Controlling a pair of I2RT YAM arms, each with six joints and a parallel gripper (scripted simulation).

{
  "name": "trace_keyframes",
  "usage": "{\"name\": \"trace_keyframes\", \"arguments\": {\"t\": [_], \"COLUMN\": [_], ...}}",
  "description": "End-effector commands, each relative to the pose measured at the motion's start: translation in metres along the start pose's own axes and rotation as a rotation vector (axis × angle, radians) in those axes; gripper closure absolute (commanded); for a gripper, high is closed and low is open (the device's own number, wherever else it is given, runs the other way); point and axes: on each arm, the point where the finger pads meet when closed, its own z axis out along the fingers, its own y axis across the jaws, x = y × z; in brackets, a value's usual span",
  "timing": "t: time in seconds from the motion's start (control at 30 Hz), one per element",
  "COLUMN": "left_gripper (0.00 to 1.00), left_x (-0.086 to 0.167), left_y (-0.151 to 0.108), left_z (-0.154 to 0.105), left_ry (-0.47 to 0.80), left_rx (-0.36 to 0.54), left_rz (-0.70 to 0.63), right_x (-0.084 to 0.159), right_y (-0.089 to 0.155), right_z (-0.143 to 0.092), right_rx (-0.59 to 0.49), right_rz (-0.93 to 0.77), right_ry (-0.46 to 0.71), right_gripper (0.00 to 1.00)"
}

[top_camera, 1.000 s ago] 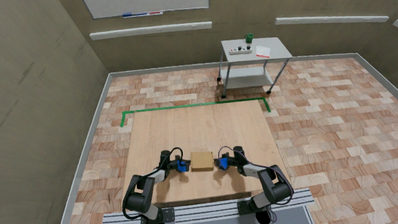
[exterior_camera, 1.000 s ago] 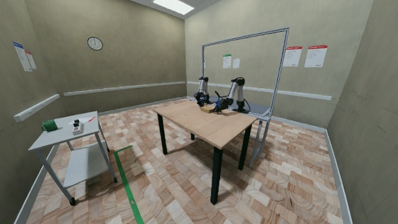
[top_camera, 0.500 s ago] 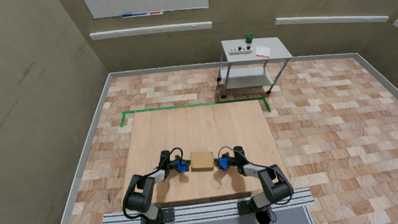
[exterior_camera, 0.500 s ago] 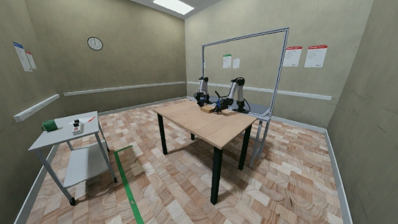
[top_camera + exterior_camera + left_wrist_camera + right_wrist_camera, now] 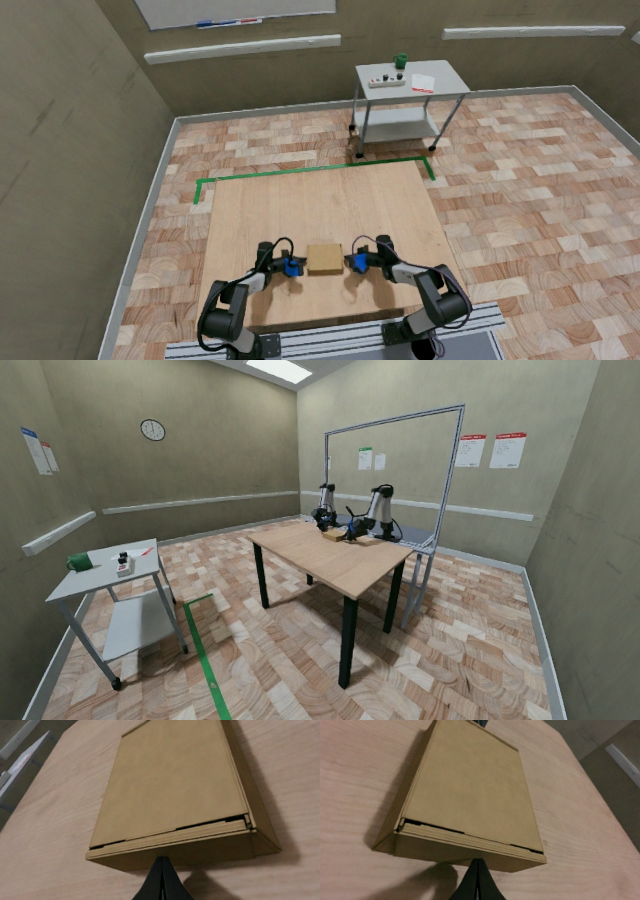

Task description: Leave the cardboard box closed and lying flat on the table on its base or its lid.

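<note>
The cardboard box [image 5: 324, 258] [image 5: 332, 535] [image 5: 177, 780] [image 5: 473, 786] lies flat on the table, its lid down over the top and its walls upright. A thin dark gap runs between the lid edge and the side wall's top in both wrist views. My left gripper [image 5: 305, 260] [image 5: 162, 864] is shut and empty, its tips close to one side wall. My right gripper [image 5: 346, 258] [image 5: 477, 865] is shut and empty, close to the opposite side wall. Whether the tips touch the walls I cannot tell. The box's underside is hidden.
The wooden table [image 5: 320, 200] [image 5: 320, 560] carries the box between the two arms. A grey trolley [image 5: 450, 80] [image 5: 65, 587] with a green mug [image 5: 400, 61] [image 5: 80, 561] stands beyond the table's far edge. A metal frame [image 5: 452, 460] rises behind the arms.
</note>
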Motion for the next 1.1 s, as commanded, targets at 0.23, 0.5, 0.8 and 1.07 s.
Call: {"name": "trace_keyframes", "arguments": {"t": [0.23,0.5,0.8,1.07], "left_gripper": [0.99,0.99,0.99,0.99], "left_x": [0.004,0.002,0.005,0.003], "left_y": [-0.012,-0.007,-0.011,-0.005], "left_z": [0.0,-0.003,-0.002,-0.005], "left_ry": [-0.009,-0.01,-0.009,-0.012], "left_rx": [0.031,0.019,0.025,0.015], "left_rz": [-0.027,-0.013,-0.022,-0.007], "right_x": [-0.012,-0.011,-0.005,-0.001], "right_y": [-0.015,-0.012,-0.004,0.002], "right_z": [-0.004,-0.005,-0.004,-0.004], "right_rx": [0.035,0.027,0.011,-0.001], "right_rz": [-0.061,-0.052,-0.032,-0.019], "right_ry": [-0.036,-0.034,-0.028,-0.025], "right_gripper": [0.99,0.99,0.99,0.99]}}
